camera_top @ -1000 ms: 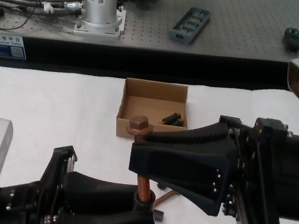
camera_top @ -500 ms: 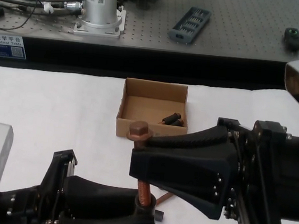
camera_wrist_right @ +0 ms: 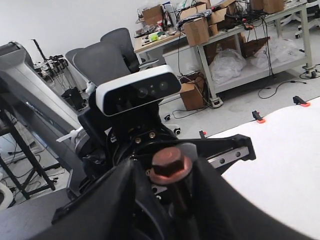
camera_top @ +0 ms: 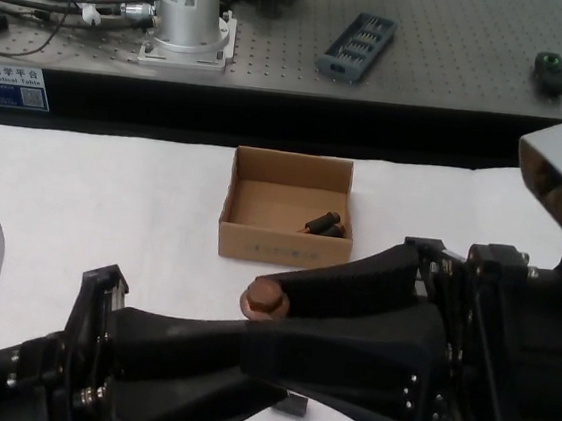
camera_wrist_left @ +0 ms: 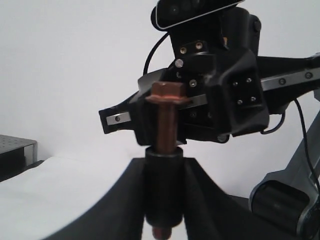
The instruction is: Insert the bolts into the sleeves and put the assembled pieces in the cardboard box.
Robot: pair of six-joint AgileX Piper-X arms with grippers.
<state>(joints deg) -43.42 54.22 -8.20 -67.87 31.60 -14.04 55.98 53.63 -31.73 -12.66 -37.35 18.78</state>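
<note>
Bolt (camera_wrist_left: 165,125) upright, partly through sleeve (camera_wrist_left: 164,185), tip showing below. Left gripper (camera_wrist_left: 164,171) pinches the sleeve; right gripper (camera_wrist_right: 168,172) is open around the shank under the head. I'd press straight along the axis until the head seats. Box (camera_top: 282,246) lies beyond.

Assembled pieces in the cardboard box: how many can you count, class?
2. Both assembled pieces lie side by side in the near right corner of the cardboard box; its front wall may hide others.
</note>
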